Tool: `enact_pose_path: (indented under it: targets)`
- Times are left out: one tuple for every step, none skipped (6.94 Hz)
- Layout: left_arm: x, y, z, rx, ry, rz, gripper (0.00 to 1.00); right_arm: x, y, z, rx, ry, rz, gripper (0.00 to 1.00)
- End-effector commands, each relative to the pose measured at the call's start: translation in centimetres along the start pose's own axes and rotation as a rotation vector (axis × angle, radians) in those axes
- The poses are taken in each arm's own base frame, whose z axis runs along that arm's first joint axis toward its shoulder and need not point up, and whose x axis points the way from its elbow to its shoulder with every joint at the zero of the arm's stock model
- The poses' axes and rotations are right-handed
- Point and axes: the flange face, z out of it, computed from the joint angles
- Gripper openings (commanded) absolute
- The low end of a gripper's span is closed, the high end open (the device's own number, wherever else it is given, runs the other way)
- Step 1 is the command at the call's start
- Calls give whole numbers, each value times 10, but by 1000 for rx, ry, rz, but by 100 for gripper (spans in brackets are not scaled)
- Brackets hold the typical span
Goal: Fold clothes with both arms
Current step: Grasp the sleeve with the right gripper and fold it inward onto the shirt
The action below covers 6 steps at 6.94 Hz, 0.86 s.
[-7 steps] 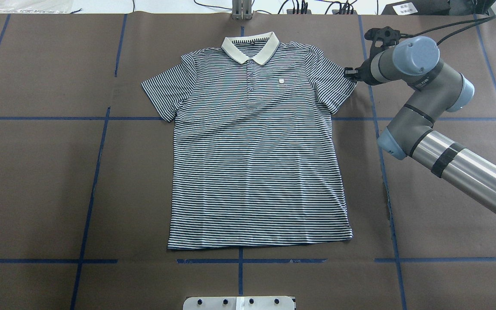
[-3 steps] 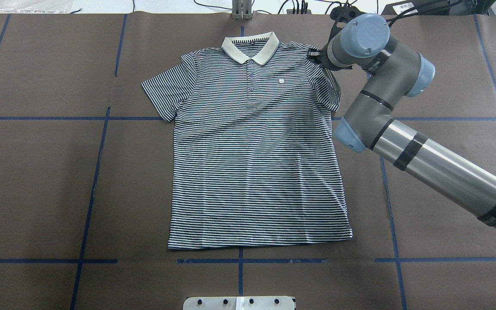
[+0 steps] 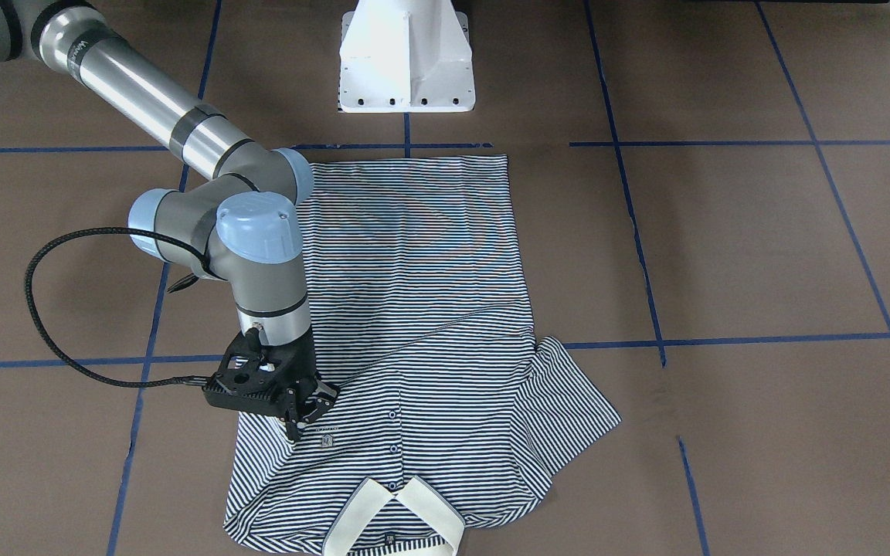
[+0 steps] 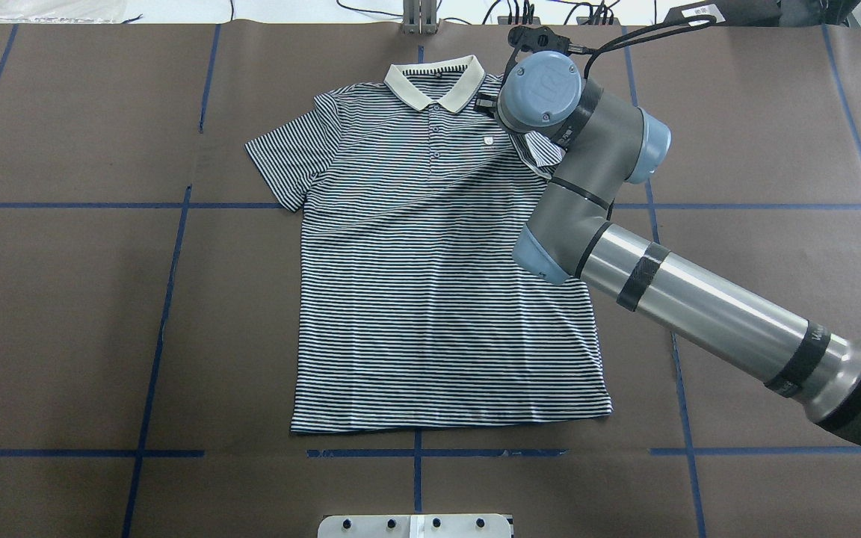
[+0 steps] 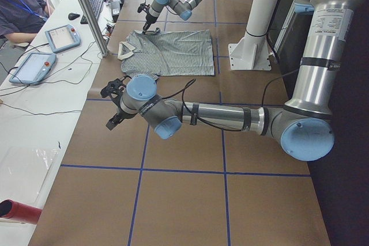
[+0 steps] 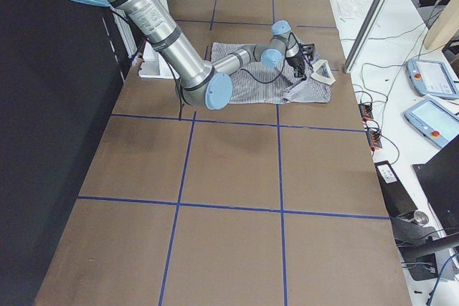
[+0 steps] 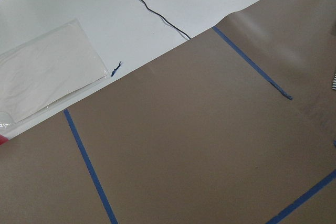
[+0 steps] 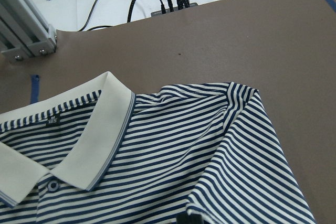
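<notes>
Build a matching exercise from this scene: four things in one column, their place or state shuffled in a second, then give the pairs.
1. collar
2. sleeve on the robot's left
3. sleeve on the robot's right
4. left gripper

A. folded onto the chest, pinched by the right gripper
B. lying flat, spread out
C. over bare table, away from the polo shirt
D. cream, at the end farthest from the robot

Pairs: 1-D, 2-B, 3-A, 4-C

right arm [image 4: 699, 314] extended | right hand [image 3: 304, 411] pinched closed | left arm [image 5: 219, 116] raised, outstretched
</notes>
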Motion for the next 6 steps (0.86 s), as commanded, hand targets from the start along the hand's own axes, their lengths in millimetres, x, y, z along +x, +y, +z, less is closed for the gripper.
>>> enact_pose_path:
  targets:
    - [0, 0, 0, 0, 0, 0, 100, -9, 10, 1, -1, -2, -9, 0]
    - [0, 0, 0, 0, 0, 0, 100, -9, 12, 1, -1, -2, -10, 56]
    - [0, 0, 0, 0, 0, 0, 100, -10, 13, 2, 15, 4, -28, 100]
    - [1, -3, -1, 6, 0, 7, 100, -20, -3, -11, 16, -14, -88, 100]
    - [6, -8, -4, 37, 2, 43, 100, -8, -39, -20, -67, -8, -95, 100]
    - [20, -13, 7, 62, 25, 91, 100, 15, -85, -40, -135, -26, -170, 100]
